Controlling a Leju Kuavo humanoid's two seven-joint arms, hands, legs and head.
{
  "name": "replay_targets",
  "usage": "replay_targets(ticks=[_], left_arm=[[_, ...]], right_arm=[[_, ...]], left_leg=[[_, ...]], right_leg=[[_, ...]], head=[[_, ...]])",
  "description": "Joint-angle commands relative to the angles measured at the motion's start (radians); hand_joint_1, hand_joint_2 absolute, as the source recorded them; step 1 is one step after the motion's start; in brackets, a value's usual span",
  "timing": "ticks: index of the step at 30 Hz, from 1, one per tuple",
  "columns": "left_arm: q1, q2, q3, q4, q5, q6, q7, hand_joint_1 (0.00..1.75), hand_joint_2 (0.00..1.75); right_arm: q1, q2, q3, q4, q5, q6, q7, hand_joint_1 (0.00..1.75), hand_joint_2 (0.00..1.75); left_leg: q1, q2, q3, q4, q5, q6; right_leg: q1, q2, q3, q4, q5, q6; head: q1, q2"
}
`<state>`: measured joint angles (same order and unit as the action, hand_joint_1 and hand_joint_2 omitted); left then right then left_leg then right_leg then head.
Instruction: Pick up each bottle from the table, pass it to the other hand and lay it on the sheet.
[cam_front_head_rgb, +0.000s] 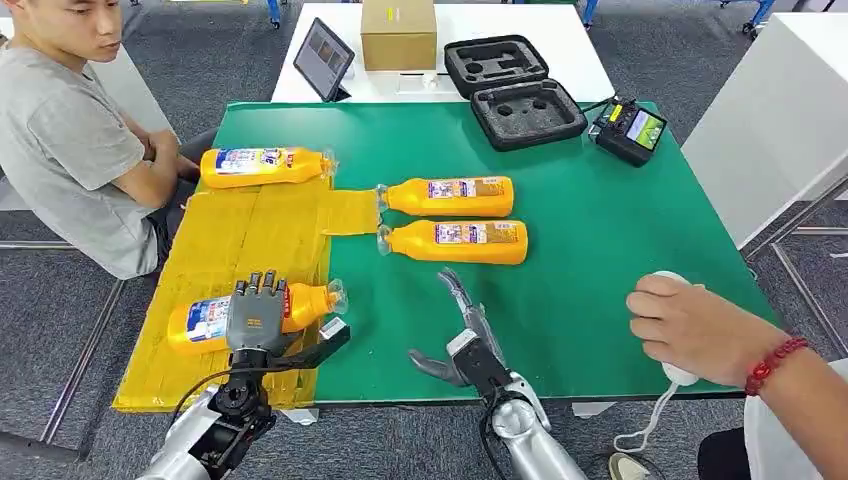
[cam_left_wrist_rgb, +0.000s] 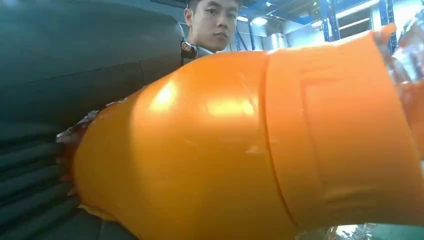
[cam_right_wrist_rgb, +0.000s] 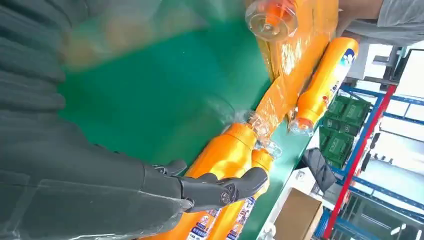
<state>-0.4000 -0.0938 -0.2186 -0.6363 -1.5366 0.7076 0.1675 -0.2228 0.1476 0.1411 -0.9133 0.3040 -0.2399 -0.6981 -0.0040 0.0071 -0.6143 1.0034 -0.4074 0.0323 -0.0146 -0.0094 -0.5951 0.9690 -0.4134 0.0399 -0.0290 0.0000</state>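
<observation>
Four orange bottles with clear caps are in the head view. One bottle (cam_front_head_rgb: 205, 322) (cam_left_wrist_rgb: 240, 150) is held above the yellow sheet (cam_front_head_rgb: 240, 235) near the front edge. My left hand (cam_front_head_rgb: 257, 312) holds it from above, fingers straight across it, thumb (cam_front_head_rgb: 328, 343) spread off to the side. A second bottle (cam_front_head_rgb: 262, 166) (cam_right_wrist_rgb: 327, 80) lies at the sheet's far edge. Two more bottles (cam_front_head_rgb: 450, 196) (cam_front_head_rgb: 460, 242) (cam_right_wrist_rgb: 225, 157) lie side by side on the green table (cam_front_head_rgb: 600, 230). My right hand (cam_front_head_rgb: 462, 338) (cam_right_wrist_rgb: 215, 190) hovers open in front of them, holding nothing.
A person sits at the left beside the sheet. Another person's hand (cam_front_head_rgb: 690, 330) rests on a white device at the table's right front. A black foam case (cam_front_head_rgb: 515, 90), a controller (cam_front_head_rgb: 630, 130), a cardboard box (cam_front_head_rgb: 398, 33) and a tablet (cam_front_head_rgb: 325, 58) stand at the back.
</observation>
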Motion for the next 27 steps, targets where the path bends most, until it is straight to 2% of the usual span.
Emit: replay_targets(ticks=[1,5,8,19,27], left_arm=[[-0.005,-0.018,0.016,0.093,-0.009,-0.010,-0.043,0.19,0.00],[-0.014,-0.030,0.032,0.106,-0.015,-0.010,-0.066,0.03,0.00],[-0.017,-0.038,0.054,0.105,-0.024,-0.010,-0.081,0.00,0.00],[-0.021,-0.035,0.063,0.131,-0.028,-0.010,-0.084,0.00,0.00],[-0.053,-0.049,0.096,0.226,0.033,-0.010,-0.135,0.00,0.00]], right_arm=[[-0.042,-0.013,-0.011,0.064,-0.013,-0.006,0.000,0.00,1.75],[-0.043,-0.015,-0.007,0.065,-0.020,-0.008,0.000,0.00,1.75],[-0.042,-0.017,0.000,0.067,-0.028,-0.013,0.000,0.00,1.75],[-0.042,-0.012,0.004,0.068,-0.032,-0.021,0.000,0.00,1.75],[-0.051,-0.016,0.004,0.073,-0.030,-0.023,0.000,0.00,1.75]], left_leg=[[0.000,0.001,0.002,-0.001,-0.001,-0.001],[0.001,0.000,0.004,-0.001,-0.001,-0.001],[0.001,0.000,0.004,0.000,-0.001,-0.001],[0.000,0.000,0.003,0.000,-0.001,-0.001],[0.000,0.000,0.004,-0.001,-0.001,-0.001]], right_leg=[[0.000,0.002,0.002,-0.001,0.000,-0.001],[0.001,0.000,0.004,-0.001,-0.001,-0.001],[0.001,0.000,0.004,-0.001,-0.001,-0.001],[0.000,0.000,0.003,-0.001,-0.001,-0.001],[0.000,0.000,0.004,-0.001,0.000,-0.001]], head=[[0.000,0.000],[0.000,0.000],[0.000,0.000],[0.000,0.000],[0.000,0.000]])
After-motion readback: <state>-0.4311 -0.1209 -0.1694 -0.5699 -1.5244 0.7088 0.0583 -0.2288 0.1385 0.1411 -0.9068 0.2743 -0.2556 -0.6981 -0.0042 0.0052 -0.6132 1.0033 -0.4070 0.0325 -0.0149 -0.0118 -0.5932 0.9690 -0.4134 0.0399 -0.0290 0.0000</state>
